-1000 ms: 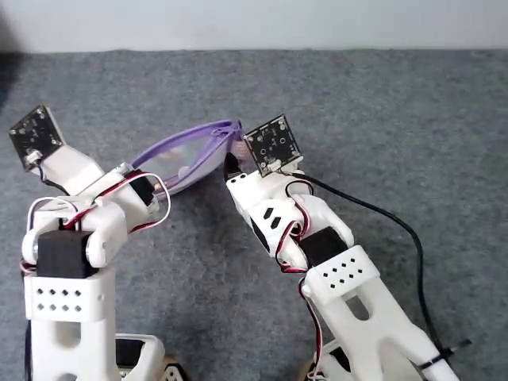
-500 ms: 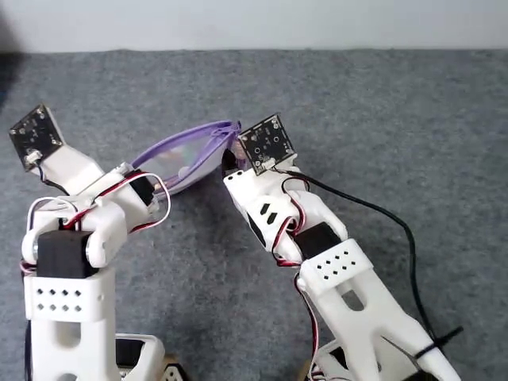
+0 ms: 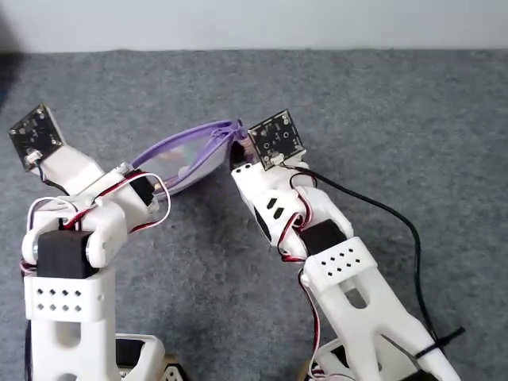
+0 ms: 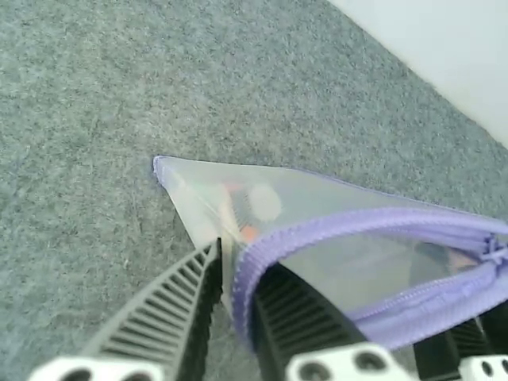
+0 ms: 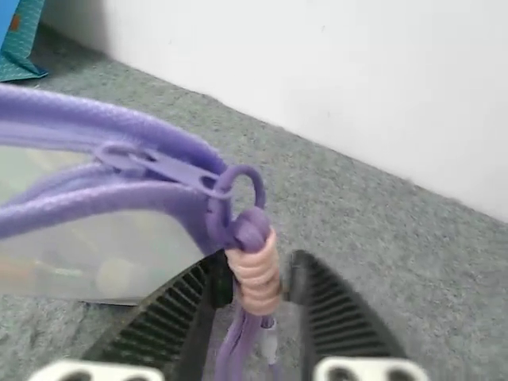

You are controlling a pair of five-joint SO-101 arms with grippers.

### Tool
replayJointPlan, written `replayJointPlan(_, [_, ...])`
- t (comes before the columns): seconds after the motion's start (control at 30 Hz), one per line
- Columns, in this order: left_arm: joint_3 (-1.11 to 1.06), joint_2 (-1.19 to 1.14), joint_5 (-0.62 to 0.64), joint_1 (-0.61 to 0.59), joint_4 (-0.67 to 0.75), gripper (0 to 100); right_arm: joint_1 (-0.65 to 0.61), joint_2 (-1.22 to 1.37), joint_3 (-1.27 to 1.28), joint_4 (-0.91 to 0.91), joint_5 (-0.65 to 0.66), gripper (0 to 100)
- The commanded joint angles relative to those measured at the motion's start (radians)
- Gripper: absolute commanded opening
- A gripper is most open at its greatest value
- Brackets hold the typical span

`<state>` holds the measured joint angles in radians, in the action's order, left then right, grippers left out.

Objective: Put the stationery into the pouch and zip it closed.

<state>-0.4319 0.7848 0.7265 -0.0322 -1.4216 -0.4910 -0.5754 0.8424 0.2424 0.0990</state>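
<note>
Pouch (image 3: pixel 178 159) is held above the counter (image 3: pixel 397 119) between the two arms, mouth up, running from near left to far right.

Left gripper (image 4: pixel 230 262): jaws clenched on the pouch's left end, just below the purple zipper tape. Likely purpose is to anchor that end so the fabric stays taut against a pull.

Right gripper (image 5: pixel 254 278): jaws closing around the pull cord (image 5: pixel 252 238), which hangs from the slider (image 5: pixel 159 165) at the pouch's right end. The two zipper tapes part to the left of the slider, so the mouth reads as open and zipping not yet done.

Stationery (image 4: pixel 250 208) shows blurred through the clear wall, already inside; individual items cannot be told apart.

Counter is covered in grey felt-like fabric. A plain white wall (image 3: pixel 254 24) runs along its far edge, with a teal object (image 5: pixel 16 40) at the wall's foot.
</note>
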Motion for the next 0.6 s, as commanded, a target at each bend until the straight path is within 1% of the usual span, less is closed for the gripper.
replayJointPlan(0.0, [0.036,-0.003,0.012,0.0,0.025,1,0.01,-0.004,-0.092,-0.019,0.008,2.0])
replayJointPlan(0.13, [0.036,-0.003,0.012,0.0,0.025,1,0.01,0.001,-0.094,-0.018,0.008,6.2])
replayJointPlan(0.2, [0.036,-0.003,0.012,0.0,0.025,1,0.01,-0.001,-0.094,-0.018,0.009,4.6])
replayJointPlan(0.27, [0.036,-0.003,0.012,0.0,0.025,1,0.01,-0.007,-0.094,-0.016,0.009,0.6])
replayJointPlan(0.33, [0.036,-0.003,0.012,0.0,0.025,1,0.016,-0.008,-0.095,-0.012,0.011,1.2])
replayJointPlan(0.4, [0.036,0.003,0.012,0.0,0.023,1,0.018,-0.028,-0.095,-0.01,0.04,0.8])
replayJointPlan(0.57, [0.044,0.006,0.009,0.002,-0.023,3,0.012,-0.074,-0.092,-0.01,0.086,0.8])
